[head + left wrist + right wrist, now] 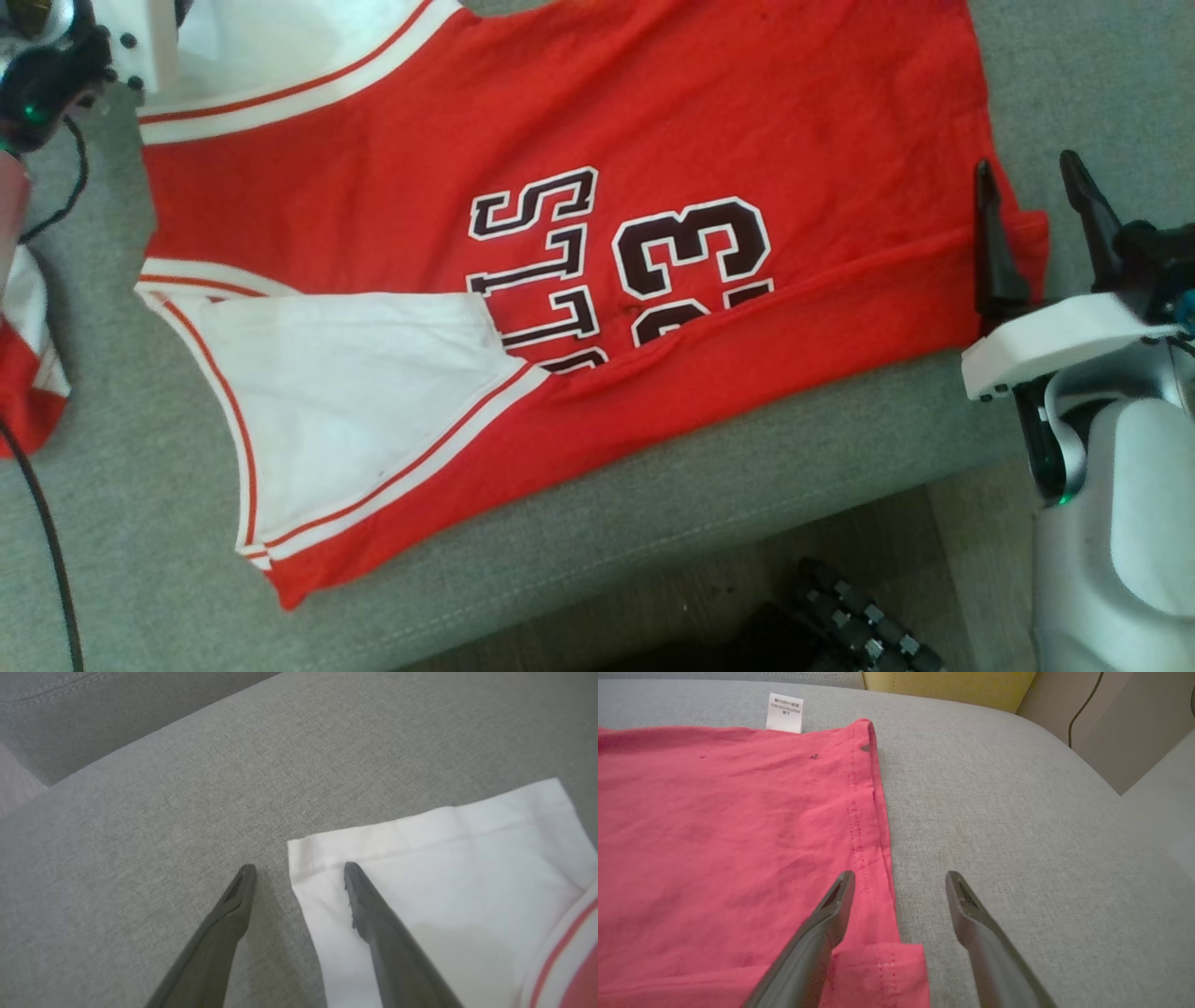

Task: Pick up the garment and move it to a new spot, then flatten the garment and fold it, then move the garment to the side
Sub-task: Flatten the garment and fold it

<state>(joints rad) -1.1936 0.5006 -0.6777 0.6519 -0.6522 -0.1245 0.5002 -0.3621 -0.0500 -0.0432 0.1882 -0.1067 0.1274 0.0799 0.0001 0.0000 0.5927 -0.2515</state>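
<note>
The garment (579,233) is a red jersey with white sleeves, dark lettering and the number 23, spread across a grey sofa cushion (140,560). Its near long edge is folded up over the lower half of the lettering. My right gripper (1036,224) stands open at the jersey's right hem. In the right wrist view the right gripper (900,875) straddles that hem (873,826), one finger over red cloth, the other over cushion. My left gripper (299,868) is open around the corner of a white sleeve (444,858). Neither holds anything.
A second red and white cloth (23,373) lies at the cushion's left edge beside a black cable (47,541). Wooden floor (747,579) and a dark part of my base (859,625) lie below the cushion front. A yellow cushion (948,686) sits behind.
</note>
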